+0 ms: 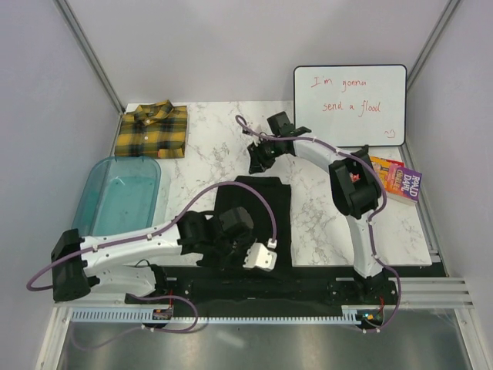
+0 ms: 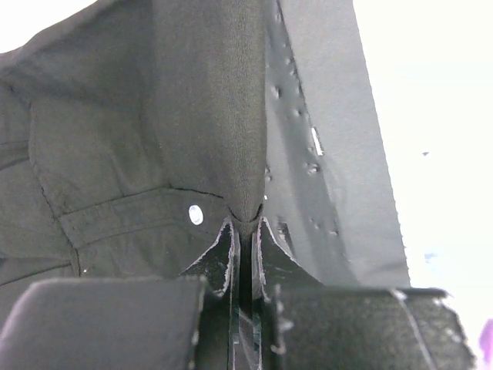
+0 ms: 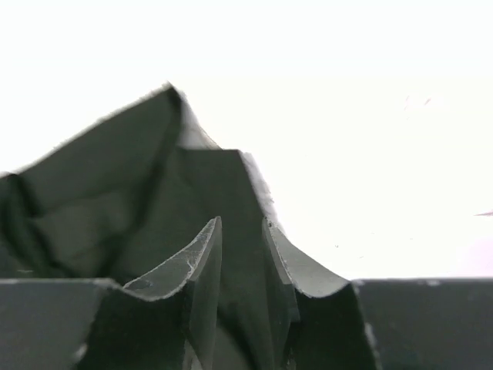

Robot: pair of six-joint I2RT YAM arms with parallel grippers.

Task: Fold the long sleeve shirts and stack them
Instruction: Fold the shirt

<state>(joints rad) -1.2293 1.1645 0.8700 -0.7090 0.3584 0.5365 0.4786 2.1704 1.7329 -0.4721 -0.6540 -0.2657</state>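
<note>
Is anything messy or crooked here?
Nothing is spilled or broken. The black shirt is rumpled, one fold pinched up by the left gripper, unlike the neatly folded plaid shirt. The book at the right edge lies crooked.

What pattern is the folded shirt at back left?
Yellow-and-black plaid shirt, best in top external view.

Top view bright and even, soft diffuse light, sharp edge to edge, only faint shadows on the marble table [image 1: 208, 146], wrist views harsh — background burnt out to plain white, black shirt [image 2: 92, 154] murky, low contrast, right gripper [image 3: 242, 223] sharp but the shirt beyond it blurred.
</note>
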